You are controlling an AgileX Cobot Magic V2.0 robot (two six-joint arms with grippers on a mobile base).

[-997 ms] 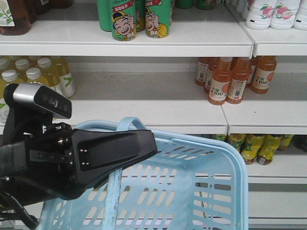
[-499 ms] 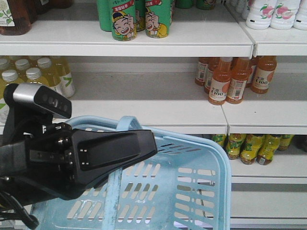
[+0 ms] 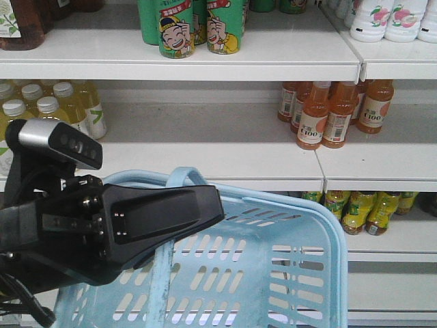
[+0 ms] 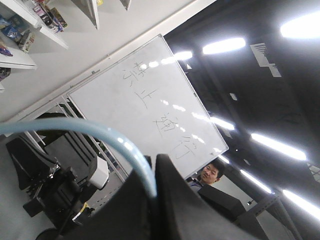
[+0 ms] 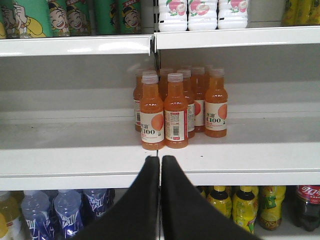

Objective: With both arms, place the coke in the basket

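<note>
Exterior front-facing: one light blue plastic basket (image 3: 287, 207) low in frame, rows of slotted holes through its walls, one curved blue handle (image 3: 183, 175) arching up at its near side. Hanging in front of the middle shelf (image 3: 205, 160), about level with that board's front edge. Left gripper (image 3: 213, 205), black and boxy with a black camera bar (image 3: 61, 142) on top, clamped tight around the handle. Same seen from the left wrist: blue handle (image 4: 75, 127) curving in and vanishing between the closed fingers of the gripper (image 4: 151, 172). Right gripper (image 5: 160, 161) pressed closed, tips together, nothing between them, pointing toward the middle shelf's front edge.

Against half a second ago: basket's right corner swung out to the right and a little lower, close again to its pose of a second ago; left gripper unmoved.

Counted: one basket, two grippers. Five orange C100 bottles (image 3: 313, 116) made out near the right end of the middle shelf from the front. From the right wrist, two (image 5: 176, 112) in the front row, those behind overlapping too much to count. Two green cartoon-face cans (image 3: 176, 31) at the top shelf's front edge, more behind. Three white peach-label bottles (image 5: 202, 10) above.
</note>
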